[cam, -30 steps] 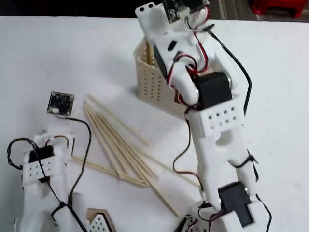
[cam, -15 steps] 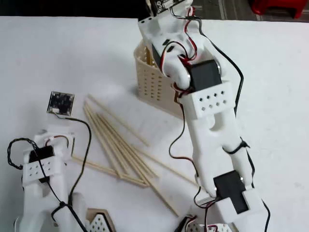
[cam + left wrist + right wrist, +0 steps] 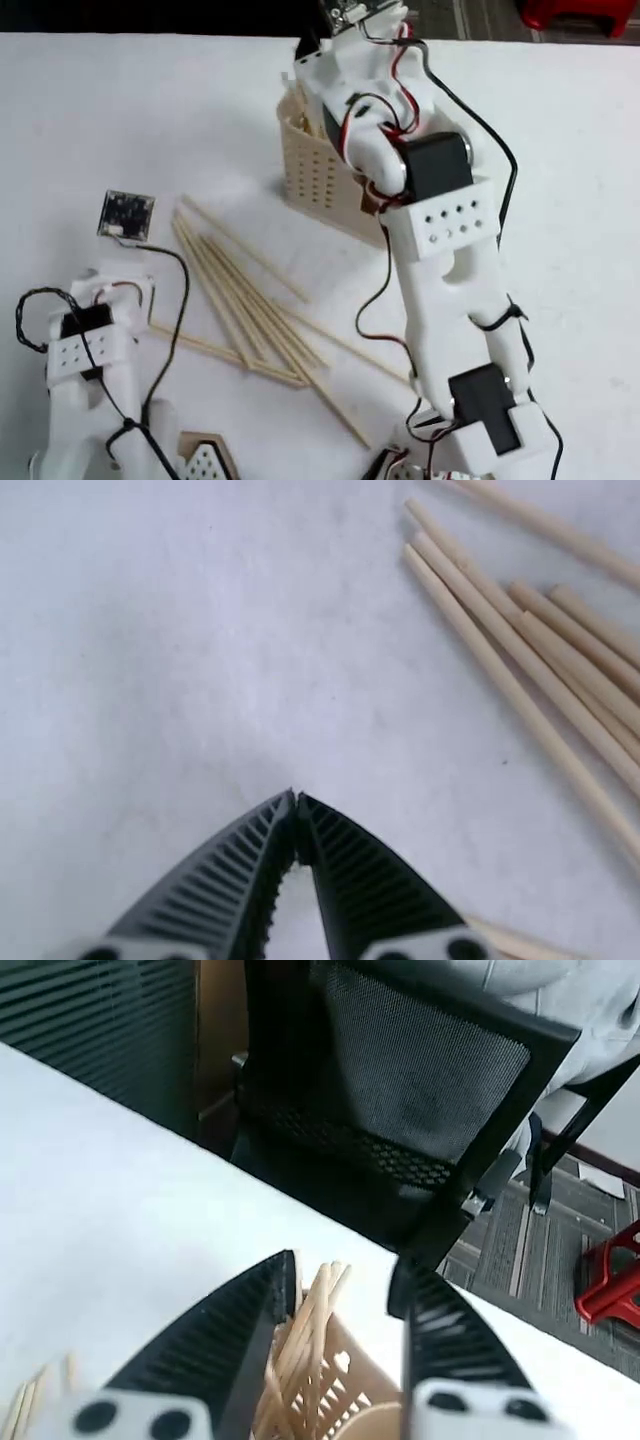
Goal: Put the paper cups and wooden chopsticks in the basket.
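Spread apart on right gripper (image 3: 345, 1285) over basket (image 3: 315, 175), likely for dropping; pinched together, empty, on left gripper (image 3: 297, 810) by chopsticks (image 3: 250, 310) outside basket.

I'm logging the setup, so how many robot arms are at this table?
2. The left arm stands at the high view's lower left, beside the loose chopsticks; the right arm stretches over to the basket, jaws open above it.

The right arm (image 3: 440, 260) overhangs the basket (image 3: 315, 175); open table (image 3: 150, 120) lies around the loose chopsticks (image 3: 250, 310)
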You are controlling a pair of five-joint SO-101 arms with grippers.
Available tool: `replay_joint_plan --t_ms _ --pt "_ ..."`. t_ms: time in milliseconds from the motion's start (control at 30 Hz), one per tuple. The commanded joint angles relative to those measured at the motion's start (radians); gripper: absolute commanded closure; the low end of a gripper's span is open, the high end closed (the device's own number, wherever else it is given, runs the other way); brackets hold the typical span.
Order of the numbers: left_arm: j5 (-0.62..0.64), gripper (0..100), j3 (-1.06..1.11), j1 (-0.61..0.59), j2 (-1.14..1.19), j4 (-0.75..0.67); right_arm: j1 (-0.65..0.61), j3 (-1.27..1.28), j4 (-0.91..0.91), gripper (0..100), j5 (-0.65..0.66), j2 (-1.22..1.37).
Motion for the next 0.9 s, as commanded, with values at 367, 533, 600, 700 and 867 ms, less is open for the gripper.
replay_joint_plan --t_ms 367,533,600,700,867 --pt "-0.009 97 -0.006 -0.004 -0.024 -0.021 -0.013 0.084 0.529 97.1 -0.003 -0.194" --pt "-0.009 97 -0.006 -0.004 -0.024 -0.018 -0.004 0.298 0.501 97.1 -0.006 -0.196" --pt "-0.009 97 -0.006 -0.004 -0.024 -0.017 -0.005 0.393 0.460 97.1 -0.006 -0.196" --pt "-0.009 97 -0.005 -0.004 -0.024 -0.017 -0.012 0.525 0.361 97.1 -0.006 -0.200" --pt "-0.009 97 -0.005 -0.004 -0.024 -0.017 0.007 0.779 0.154 97.1 -0.008 -0.294"
